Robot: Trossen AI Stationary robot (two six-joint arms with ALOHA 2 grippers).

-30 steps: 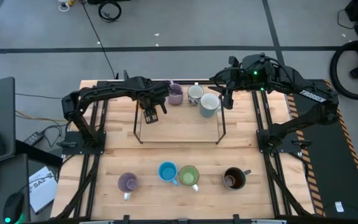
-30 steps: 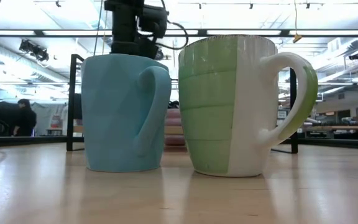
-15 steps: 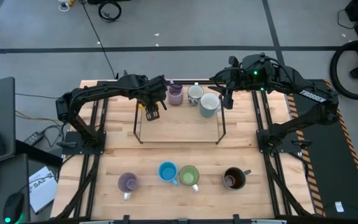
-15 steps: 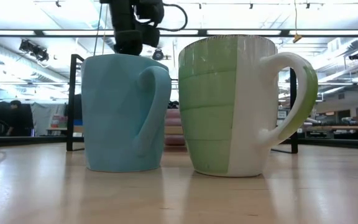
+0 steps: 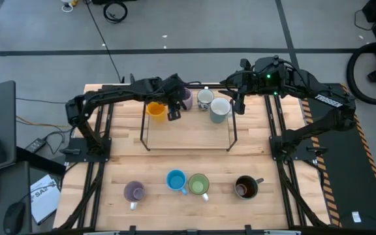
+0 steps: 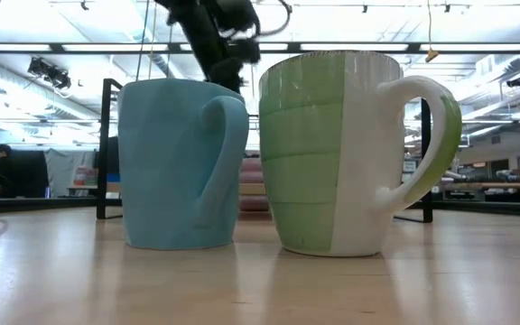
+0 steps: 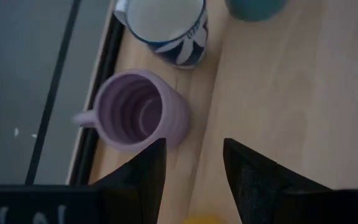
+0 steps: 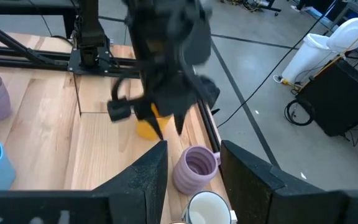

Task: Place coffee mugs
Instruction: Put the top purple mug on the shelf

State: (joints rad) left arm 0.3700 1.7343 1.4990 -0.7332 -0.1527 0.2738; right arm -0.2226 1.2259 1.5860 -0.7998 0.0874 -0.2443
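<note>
From above, the left gripper (image 5: 173, 115), jaws apart, has slid rightward since a second ago, uncovering the orange mug (image 5: 155, 109) at upper centre; the right gripper (image 5: 239, 106), jaws apart, waits by the grey mug (image 5: 219, 109). The left wrist view shows a purple mug (image 7: 140, 117) just ahead: stiff, slick, breakable, probably best pinched across its rim.

Two black jointed arms; right arm (image 5: 325, 104) bears white lettering and a green light.
</note>
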